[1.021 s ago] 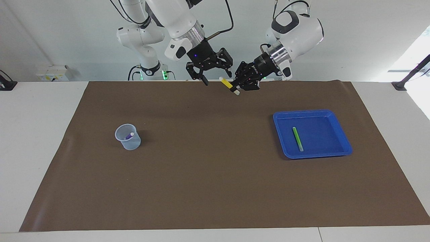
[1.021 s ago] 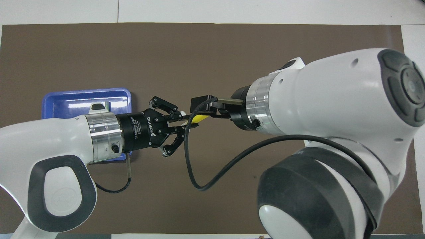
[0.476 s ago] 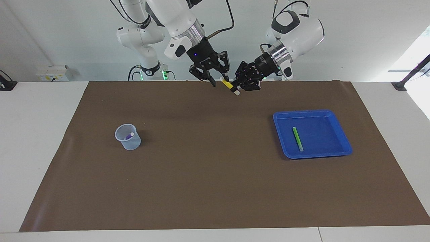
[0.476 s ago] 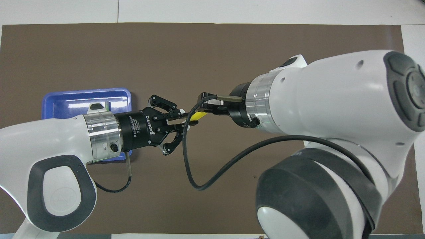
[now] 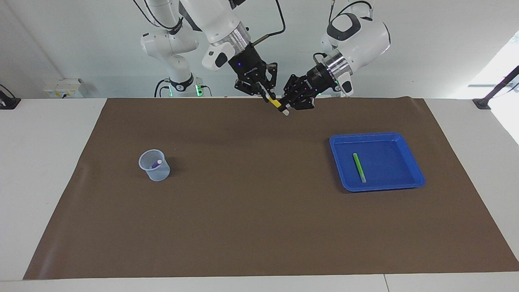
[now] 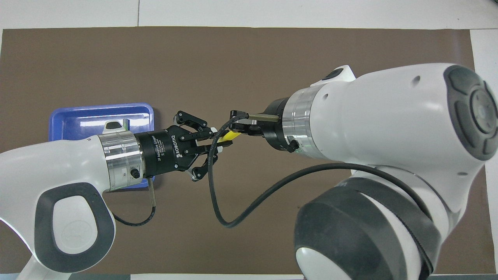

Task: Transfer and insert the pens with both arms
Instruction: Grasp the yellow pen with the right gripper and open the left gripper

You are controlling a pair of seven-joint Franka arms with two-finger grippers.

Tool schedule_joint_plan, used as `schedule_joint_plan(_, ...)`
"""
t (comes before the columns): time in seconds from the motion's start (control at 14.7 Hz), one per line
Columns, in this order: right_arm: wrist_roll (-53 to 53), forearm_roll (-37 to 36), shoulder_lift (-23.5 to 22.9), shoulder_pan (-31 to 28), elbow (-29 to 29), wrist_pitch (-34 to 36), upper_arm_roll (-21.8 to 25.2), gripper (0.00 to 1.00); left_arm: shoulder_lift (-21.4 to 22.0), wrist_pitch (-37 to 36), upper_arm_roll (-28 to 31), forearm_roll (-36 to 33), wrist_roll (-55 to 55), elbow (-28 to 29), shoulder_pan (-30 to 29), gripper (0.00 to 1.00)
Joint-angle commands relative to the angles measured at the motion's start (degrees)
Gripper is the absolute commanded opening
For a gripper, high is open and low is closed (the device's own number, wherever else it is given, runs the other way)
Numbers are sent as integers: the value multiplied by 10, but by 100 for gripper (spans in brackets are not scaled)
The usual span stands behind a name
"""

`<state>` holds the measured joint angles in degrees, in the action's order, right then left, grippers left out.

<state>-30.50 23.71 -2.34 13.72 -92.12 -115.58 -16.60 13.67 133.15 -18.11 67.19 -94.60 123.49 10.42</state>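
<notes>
Above the middle of the brown mat, the left end effector (image 5: 286,106) was pinched on the lower part of the thin yellow plastic marker pen (image 5: 276,104), close to its small white tip. The right end effector (image 5: 267,95) had its fingertips pressed onto the pen's upper end, so both arms held the same pen in the air. The pen's long axis sloped down from the right end effector toward the left one, and the two black linkage hands met almost nose to nose along it.

By my judgement the coming move turned on that shared axis: the left end effector had to let go so the right arm, the nearer one to the cup, could carry the pen away.

Toward the right arm's end of the surface stood the small translucent plastic cup (image 5: 154,165), round and upright, with the purple pen (image 5: 155,164) leaning inside. Toward the left arm's end lay the shallow blue rectangular plastic tray (image 5: 413,168), smooth and glossy, with the slim green pen (image 5: 359,167) flat in it.
</notes>
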Motion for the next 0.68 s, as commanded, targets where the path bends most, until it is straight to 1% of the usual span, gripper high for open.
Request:
schedule_joint_plan(0.0,-4,5,0,-5,-5,-3,1,0,19,20,5,15,-8,19,14,0)
schedule_joint_plan(0.07,-1,5,1,-10,-8,-2,3,0,19,19,5,15,-9,19,14,99)
schedule_joint_plan(0.27,8,4,5,-38,-22,-2,3,0,19,14,6,15,-9,19,13,100)
schedule_joint_plan(0.48,67,1,15,-82,-44,20,4,0,18,8,8,14,-9,18,5,100)
schedule_joint_plan(0.61,128,-33,24,-113,-64,25,4,0,18,-10,9,8,-5,19,-14,100)
